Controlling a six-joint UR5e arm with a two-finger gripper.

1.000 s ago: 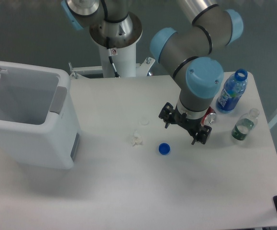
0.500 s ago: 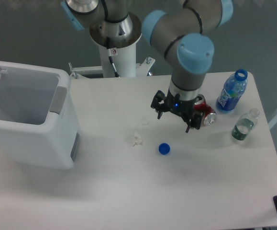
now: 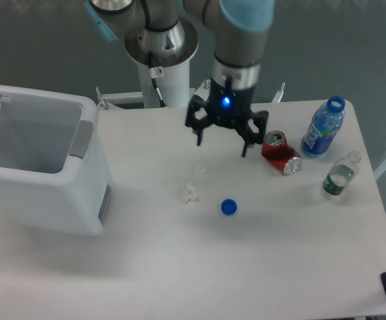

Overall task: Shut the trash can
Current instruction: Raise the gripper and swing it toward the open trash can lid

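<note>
The trash can stood at the left end of the bench, with its lid raised at its far left side and the inside open to view. A grey latch tab sat on its right rim. The gripper hung above the bench well to the right of the trash can, and its jaws were spread wide apart, holding nothing. Right of the trash can, on the bench, lay a small white crumpled scrap and a blue cap. Further from the trash can lay a red soda can on its side, then a blue bottle and a clear bottle, both upright.
</note>
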